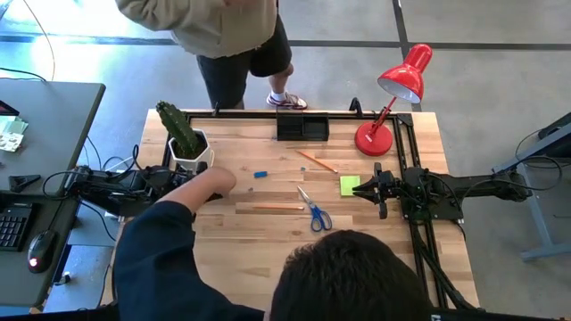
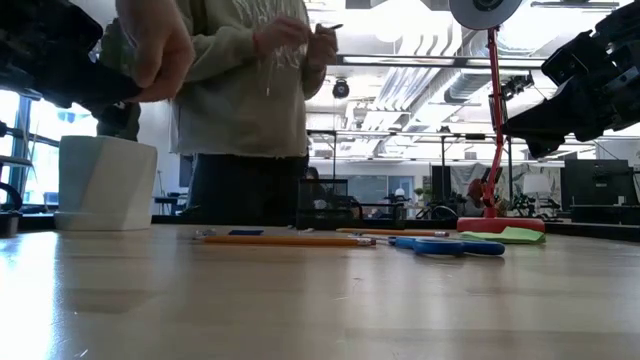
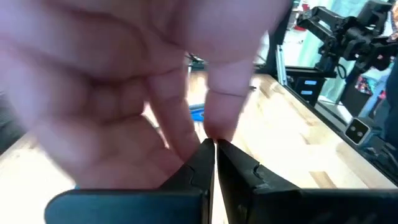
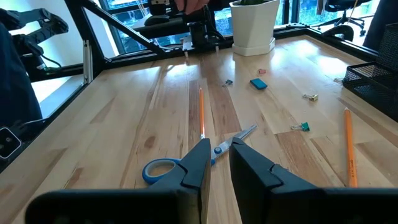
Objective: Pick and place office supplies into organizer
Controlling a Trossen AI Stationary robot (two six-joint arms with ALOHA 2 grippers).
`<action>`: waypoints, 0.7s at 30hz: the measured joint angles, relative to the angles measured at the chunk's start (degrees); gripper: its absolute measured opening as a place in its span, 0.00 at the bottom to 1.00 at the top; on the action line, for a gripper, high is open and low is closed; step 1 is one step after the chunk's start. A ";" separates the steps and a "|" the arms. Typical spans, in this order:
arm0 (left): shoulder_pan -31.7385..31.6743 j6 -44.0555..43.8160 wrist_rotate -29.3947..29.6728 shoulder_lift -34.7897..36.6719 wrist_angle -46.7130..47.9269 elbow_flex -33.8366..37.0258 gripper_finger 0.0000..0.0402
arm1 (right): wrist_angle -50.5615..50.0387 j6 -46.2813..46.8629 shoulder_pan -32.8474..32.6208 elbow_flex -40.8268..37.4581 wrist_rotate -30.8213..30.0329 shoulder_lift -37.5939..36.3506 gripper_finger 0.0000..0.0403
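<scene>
- The high view alone lays out the whole table: the black organizer (image 1: 302, 127) sits at the far edge between the white cactus pot (image 1: 189, 152) and the red desk lamp (image 1: 393, 98); the blue-handled scissors (image 1: 314, 210), two pencils (image 1: 318, 161) and the yellow-green sticky-note pad (image 1: 349, 185) lie loose on the wood, none in the organizer.
- The left wrist view shows what the others hide: a person's hand (image 3: 143, 81) fills the picture, its fingertips touching the tips of the left gripper (image 3: 214, 146); the fingers are pressed together, nothing between them.
- The right wrist view picks out a small blue eraser (image 4: 259, 83) near the pot.
- The right gripper (image 1: 361, 191) hangs raised just beside the pad, jaws narrowly parted and empty; the left arm is also raised, by the pot.
</scene>
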State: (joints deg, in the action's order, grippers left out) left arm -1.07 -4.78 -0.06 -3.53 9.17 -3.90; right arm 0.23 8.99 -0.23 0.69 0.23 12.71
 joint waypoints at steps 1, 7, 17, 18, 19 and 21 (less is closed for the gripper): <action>0.01 0.00 -0.24 0.00 -0.03 0.00 0.03 | 0.00 -0.01 0.00 -0.01 0.00 0.01 0.13; -0.02 0.00 0.05 0.00 0.00 0.00 0.03 | 0.00 -0.01 0.02 -0.01 0.00 0.02 0.13; -0.04 0.02 0.05 0.00 -0.30 0.00 0.03 | 0.00 0.00 0.00 -0.02 0.00 0.00 0.13; -0.04 0.00 0.03 0.00 -0.35 0.00 0.03 | 0.00 0.00 0.02 0.00 0.00 0.00 0.13; -0.04 0.00 0.03 0.00 -0.35 0.00 0.03 | 0.00 -0.01 0.01 0.00 0.00 0.00 0.13; -0.04 0.00 0.07 0.00 -0.28 0.00 0.03 | 0.00 -0.01 0.00 0.00 0.00 0.01 0.13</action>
State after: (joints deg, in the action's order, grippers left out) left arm -1.10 -4.78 0.01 -3.53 8.88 -3.90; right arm 0.23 8.98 -0.23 0.69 0.23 12.72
